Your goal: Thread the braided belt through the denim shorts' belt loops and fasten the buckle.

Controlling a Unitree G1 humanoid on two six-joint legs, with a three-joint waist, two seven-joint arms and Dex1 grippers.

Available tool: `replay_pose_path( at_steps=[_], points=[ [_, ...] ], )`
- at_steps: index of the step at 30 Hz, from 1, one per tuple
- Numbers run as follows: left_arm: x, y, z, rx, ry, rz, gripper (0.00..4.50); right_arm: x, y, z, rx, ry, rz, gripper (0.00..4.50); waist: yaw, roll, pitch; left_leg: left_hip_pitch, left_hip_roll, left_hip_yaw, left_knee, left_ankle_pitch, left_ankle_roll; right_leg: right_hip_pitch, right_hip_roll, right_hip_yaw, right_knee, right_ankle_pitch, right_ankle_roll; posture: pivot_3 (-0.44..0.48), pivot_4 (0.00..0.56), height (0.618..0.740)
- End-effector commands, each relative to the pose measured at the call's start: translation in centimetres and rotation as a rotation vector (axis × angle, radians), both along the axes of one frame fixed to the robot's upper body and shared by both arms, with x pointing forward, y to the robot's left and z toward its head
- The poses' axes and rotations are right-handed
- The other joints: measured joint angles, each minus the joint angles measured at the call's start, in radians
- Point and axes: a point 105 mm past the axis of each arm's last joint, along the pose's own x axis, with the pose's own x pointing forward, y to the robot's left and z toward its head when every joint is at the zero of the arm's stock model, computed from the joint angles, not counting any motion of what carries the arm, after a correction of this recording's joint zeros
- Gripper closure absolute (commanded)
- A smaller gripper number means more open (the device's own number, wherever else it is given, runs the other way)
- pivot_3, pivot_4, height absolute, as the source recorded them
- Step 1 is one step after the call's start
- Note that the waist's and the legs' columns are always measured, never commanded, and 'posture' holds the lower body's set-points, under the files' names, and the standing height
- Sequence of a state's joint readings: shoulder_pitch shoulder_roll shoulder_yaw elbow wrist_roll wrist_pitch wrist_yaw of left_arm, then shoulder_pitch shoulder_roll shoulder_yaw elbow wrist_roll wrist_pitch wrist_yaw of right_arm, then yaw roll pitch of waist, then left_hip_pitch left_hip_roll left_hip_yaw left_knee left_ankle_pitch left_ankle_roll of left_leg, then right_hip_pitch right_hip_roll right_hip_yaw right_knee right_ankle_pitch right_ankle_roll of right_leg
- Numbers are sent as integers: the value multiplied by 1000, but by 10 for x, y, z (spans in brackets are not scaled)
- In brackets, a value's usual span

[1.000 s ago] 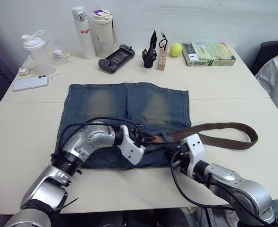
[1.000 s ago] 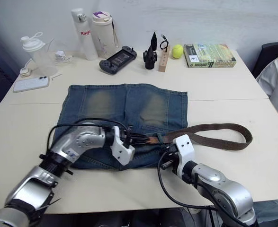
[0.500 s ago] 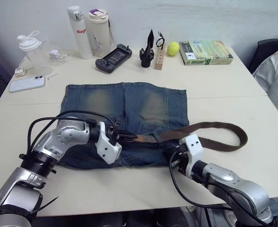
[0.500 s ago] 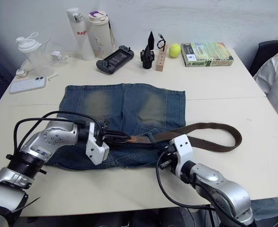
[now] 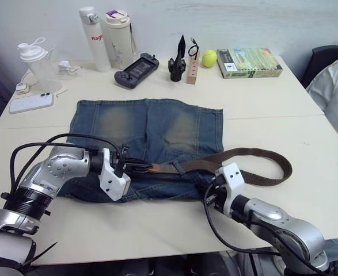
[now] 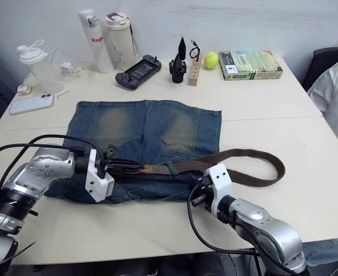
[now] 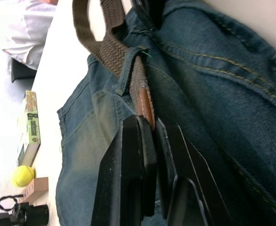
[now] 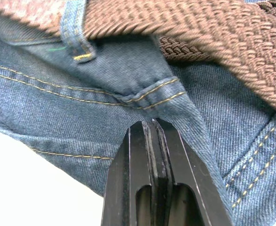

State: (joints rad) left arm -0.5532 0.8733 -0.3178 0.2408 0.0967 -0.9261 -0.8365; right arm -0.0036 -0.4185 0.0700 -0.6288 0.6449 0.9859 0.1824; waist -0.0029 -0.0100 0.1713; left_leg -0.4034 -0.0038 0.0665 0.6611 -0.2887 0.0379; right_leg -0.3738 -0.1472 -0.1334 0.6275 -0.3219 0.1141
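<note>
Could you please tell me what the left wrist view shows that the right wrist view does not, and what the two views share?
Left wrist view: the left gripper shut on the braided belt's leather tip just past a belt loop, plus a tennis ball and a green book. Right wrist view: the right gripper shut on a pinched fold of the denim shorts near the waistband's edge. Both show braided belt running under a belt loop on the denim shorts.
</note>
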Motion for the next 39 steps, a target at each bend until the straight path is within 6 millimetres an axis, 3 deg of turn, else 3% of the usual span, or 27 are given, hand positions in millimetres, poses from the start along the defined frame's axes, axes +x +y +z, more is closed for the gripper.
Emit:
replay_pose_path(
  at_steps=[1,8,11,14,17,24,29,36,39],
  points=[
    [7,11,5,-7,-30,62,4500,6,-21,-11,-49,32,-99,4443,-1,0,0,0,0,0,0,0,0,0,0,0,0,0,0,0,150,720],
    [10,-7,2,-73,-4,56,4500,7,-9,27,-6,-127,20,4443,2,2,1,-1,-1,1,0,0,0,-1,0,0,0,0,0,0,150,720],
    [12,-13,2,-102,4,49,4500,6,-3,48,-39,-249,115,3497,3,3,2,-1,-1,1,0,0,0,-1,0,0,0,0,0,0,150,720],
    [13,-15,1,-126,20,54,4500,2,13,67,-104,-412,258,1775,3,3,2,-1,-1,1,0,0,0,-1,0,-1,0,0,0,0,150,720],
    [14,-21,3,-179,34,53,4500,7,29,84,-145,-592,315,709,1,3,2,-1,-1,2,0,0,0,-1,1,-2,0,0,0,0,150,720],
    [17,-34,6,-334,72,88,4500,29,48,89,-281,-822,325,709,9,2,3,-2,-2,2,2,0,1,-1,0,-2,0,0,1,0,150,720],
    [14,-39,7,-356,87,84,4500,31,57,78,-374,-863,397,709,7,2,3,-2,-2,2,2,0,1,-1,1,-2,1,0,1,0,150,720],
    [11,-42,6,-328,74,65,4500,37,63,77,-395,-885,380,709,6,2,3,-2,-2,2,2,0,1,-1,1,-2,1,0,1,0,150,720],
    [10,-43,6,-318,72,57,4500,39,63,76,-401,-875,373,2015,5,2,3,-2,-2,1,2,0,1,-1,1,-2,1,0,1,0,150,720]
  ],
)
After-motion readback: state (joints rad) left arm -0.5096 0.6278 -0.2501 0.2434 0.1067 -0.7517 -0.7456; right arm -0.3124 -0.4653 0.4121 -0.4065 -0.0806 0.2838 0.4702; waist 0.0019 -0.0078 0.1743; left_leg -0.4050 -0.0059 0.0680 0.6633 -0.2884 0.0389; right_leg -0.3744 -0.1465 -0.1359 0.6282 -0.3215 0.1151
